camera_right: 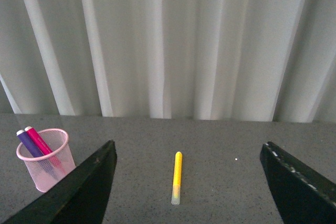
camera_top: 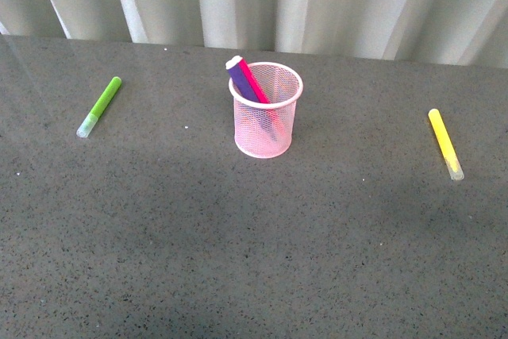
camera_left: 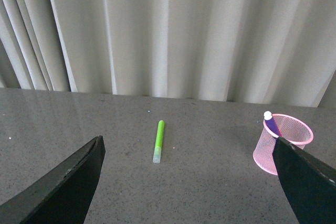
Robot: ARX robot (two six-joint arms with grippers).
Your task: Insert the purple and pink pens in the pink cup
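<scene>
The pink cup (camera_top: 266, 121) stands upright at the middle of the table. Inside it lean the purple pen (camera_top: 242, 81) and the pink pen (camera_top: 255, 83), side by side, tops against the far-left rim. Neither arm shows in the front view. My left gripper (camera_left: 189, 182) is open and empty, held back from the table, with the pink cup (camera_left: 270, 153) off by one finger. My right gripper (camera_right: 189, 182) is open and empty too, and the pink cup (camera_right: 44, 174) with the purple pen (camera_right: 29, 144) and pink pen (camera_right: 41, 141) shows beside its other finger.
A lime-green marker (camera_top: 100, 106) lies on the table's left side, also the lime-green marker (camera_left: 158, 140) ahead of the left gripper. A yellow marker (camera_top: 445, 143) lies at the right, the yellow marker (camera_right: 177, 177) between the right fingers' line of sight. A pale curtain (camera_top: 317, 1) hangs behind the table.
</scene>
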